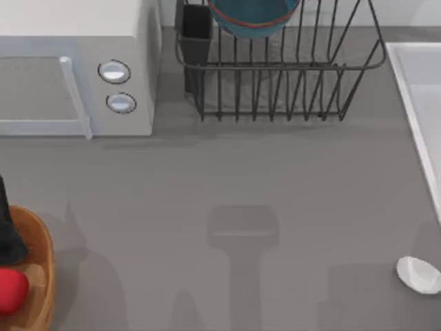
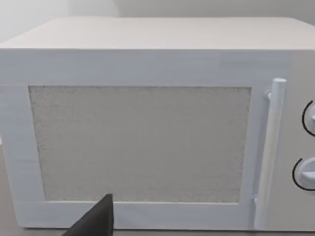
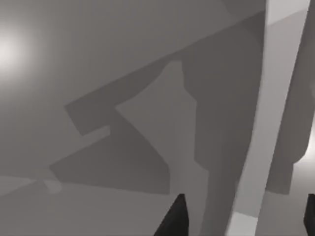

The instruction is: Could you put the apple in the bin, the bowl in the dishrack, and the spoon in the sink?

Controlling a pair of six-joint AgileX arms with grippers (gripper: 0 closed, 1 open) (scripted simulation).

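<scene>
I see the apple point(image 1: 10, 289) lying in the bin point(image 1: 40, 252) at the tabletop's left edge, my left tool point(image 1: 8, 238) just above it, its state unclear. The bowl point(image 1: 253, 17) sits in the dishrack point(image 1: 275, 76); the spoon point(image 1: 419, 274) lies on the tabletop near the sink point(image 1: 420, 103). My right tool point(image 3: 243, 216) has its fingers apart.

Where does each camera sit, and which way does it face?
Top view: above the table, looking down on microwave, dishrack with bowl, sink, spoon, bin, apple; the left arm's dark tip shows over the bin.
Left wrist view: faces the microwave door; a dark gripper finger shows.
Right wrist view: faces grey table with shadows; dark fingertips show.
Shared: the microwave, top and left wrist views.
</scene>
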